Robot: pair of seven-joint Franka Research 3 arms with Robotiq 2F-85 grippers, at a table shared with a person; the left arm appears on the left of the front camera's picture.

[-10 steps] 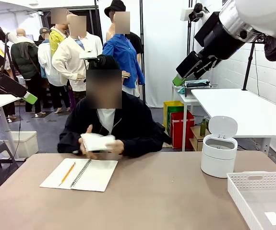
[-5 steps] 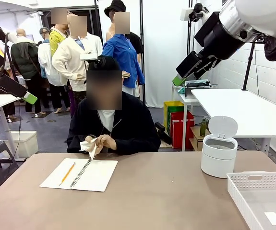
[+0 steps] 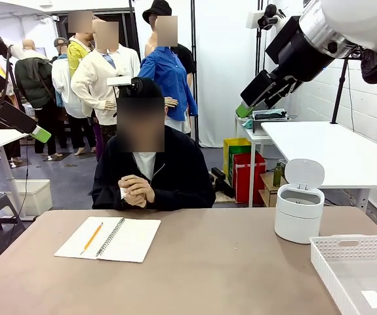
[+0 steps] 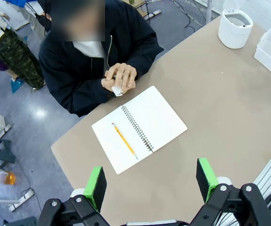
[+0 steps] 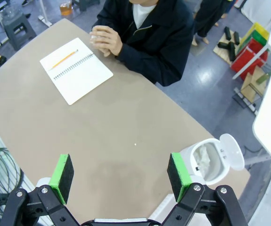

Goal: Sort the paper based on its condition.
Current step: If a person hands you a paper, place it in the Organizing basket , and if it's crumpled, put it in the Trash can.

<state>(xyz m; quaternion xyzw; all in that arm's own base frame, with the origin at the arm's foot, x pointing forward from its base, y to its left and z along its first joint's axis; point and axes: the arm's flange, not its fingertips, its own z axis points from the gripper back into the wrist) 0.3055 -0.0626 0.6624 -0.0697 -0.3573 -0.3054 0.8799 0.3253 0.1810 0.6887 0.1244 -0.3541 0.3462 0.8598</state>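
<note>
The paper (image 3: 124,192) is a small white lump squeezed between the person's two hands at the far table edge. In the left wrist view, a bit of this crumpled paper (image 4: 117,89) pokes out under the fingers. My left gripper (image 4: 151,183) hangs open high above the table with nothing between its green pads, and it also shows at the upper left (image 3: 39,134). My right gripper (image 5: 120,174) is open and empty too, raised at the upper right (image 3: 245,109). Both are far from the paper.
An open spiral notebook (image 3: 109,238) with a yellow pencil (image 3: 92,237) lies at the left. A white bin (image 3: 298,211) with its lid up stands at the right, with something white and crumpled inside (image 5: 201,158). A white perforated basket (image 3: 355,248) holding a flat label (image 3: 374,298) sits at the front right.
The person held a flat loose sheet, scrunched it, and now presses it into a ball between both hands. Neither arm has moved.
</note>
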